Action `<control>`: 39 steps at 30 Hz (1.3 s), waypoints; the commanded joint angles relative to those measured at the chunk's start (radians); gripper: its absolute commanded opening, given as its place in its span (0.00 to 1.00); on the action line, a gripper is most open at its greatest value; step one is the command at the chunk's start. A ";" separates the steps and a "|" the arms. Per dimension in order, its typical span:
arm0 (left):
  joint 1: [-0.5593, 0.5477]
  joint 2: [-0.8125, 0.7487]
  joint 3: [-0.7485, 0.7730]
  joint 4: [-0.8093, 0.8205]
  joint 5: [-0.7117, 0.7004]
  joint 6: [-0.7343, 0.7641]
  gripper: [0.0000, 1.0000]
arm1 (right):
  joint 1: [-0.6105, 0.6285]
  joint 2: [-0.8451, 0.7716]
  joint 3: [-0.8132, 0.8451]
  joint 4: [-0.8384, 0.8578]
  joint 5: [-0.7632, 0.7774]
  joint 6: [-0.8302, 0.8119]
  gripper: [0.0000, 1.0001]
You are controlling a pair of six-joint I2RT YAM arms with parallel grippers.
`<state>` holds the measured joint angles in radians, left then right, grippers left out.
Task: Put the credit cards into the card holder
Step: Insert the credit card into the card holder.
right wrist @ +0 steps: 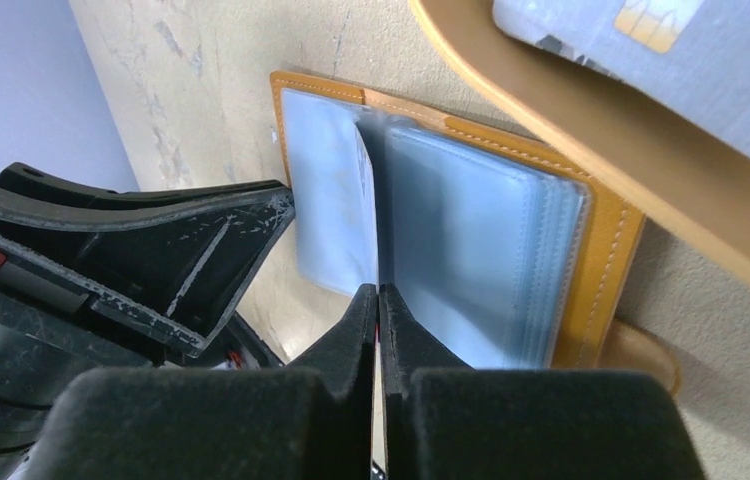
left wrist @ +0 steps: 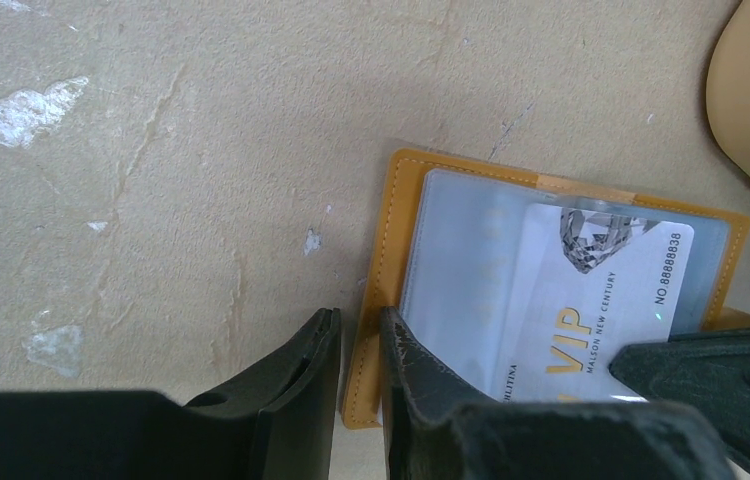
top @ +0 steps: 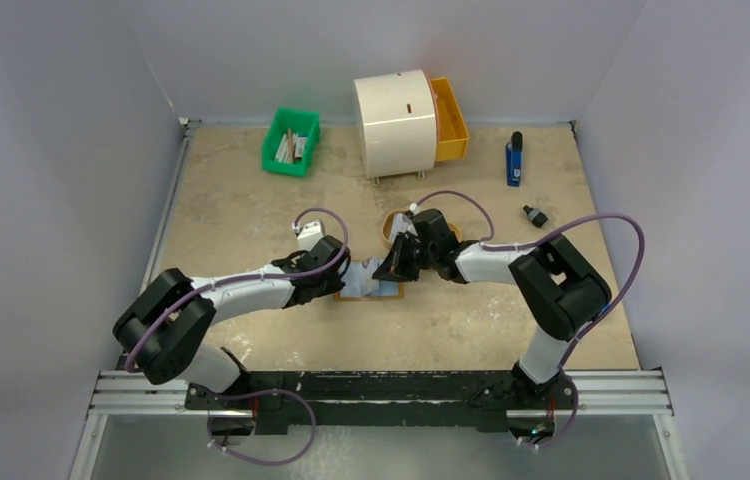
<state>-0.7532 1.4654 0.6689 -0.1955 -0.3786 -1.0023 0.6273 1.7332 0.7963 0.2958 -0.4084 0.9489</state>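
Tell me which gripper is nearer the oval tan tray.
Right. The right gripper, pinching a card, sits beside the tray over the open card holder; the left gripper is at the holder's opposite edge, farther from the tray.

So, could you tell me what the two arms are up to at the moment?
They are filling a card holder lying open on the table. The left gripper pinches its orange cover edge to steady it. The right gripper, shut on a white VIP card, feeds it into a clear sleeve, and the card looks only partly in. A second card lies on the tan tray alongside.
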 commanded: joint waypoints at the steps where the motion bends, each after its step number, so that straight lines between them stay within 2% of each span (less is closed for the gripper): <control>1: 0.000 0.021 0.002 0.008 0.016 0.005 0.20 | 0.002 0.030 0.013 0.033 0.016 0.002 0.00; 13: 0.001 0.030 -0.007 0.020 0.023 -0.004 0.20 | 0.024 0.060 0.004 0.050 0.005 0.012 0.00; 24: 0.000 0.011 -0.007 -0.010 -0.004 -0.007 0.20 | 0.042 0.050 0.038 -0.036 0.030 -0.017 0.00; 25: 0.000 0.005 -0.005 -0.025 -0.018 -0.006 0.20 | 0.042 0.042 0.043 -0.056 0.039 -0.025 0.02; 29: 0.001 -0.024 0.000 -0.063 -0.058 -0.003 0.20 | 0.042 0.022 0.060 -0.113 0.062 -0.048 0.23; 33: 0.000 -0.043 0.005 -0.077 -0.073 -0.001 0.20 | 0.042 0.016 0.079 -0.145 0.075 -0.066 0.35; 39: 0.001 -0.043 0.005 -0.070 -0.072 0.002 0.20 | 0.043 0.018 0.102 -0.168 0.078 -0.089 0.37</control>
<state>-0.7532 1.4467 0.6689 -0.2623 -0.4274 -1.0031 0.6666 1.7771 0.8650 0.1940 -0.3752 0.9028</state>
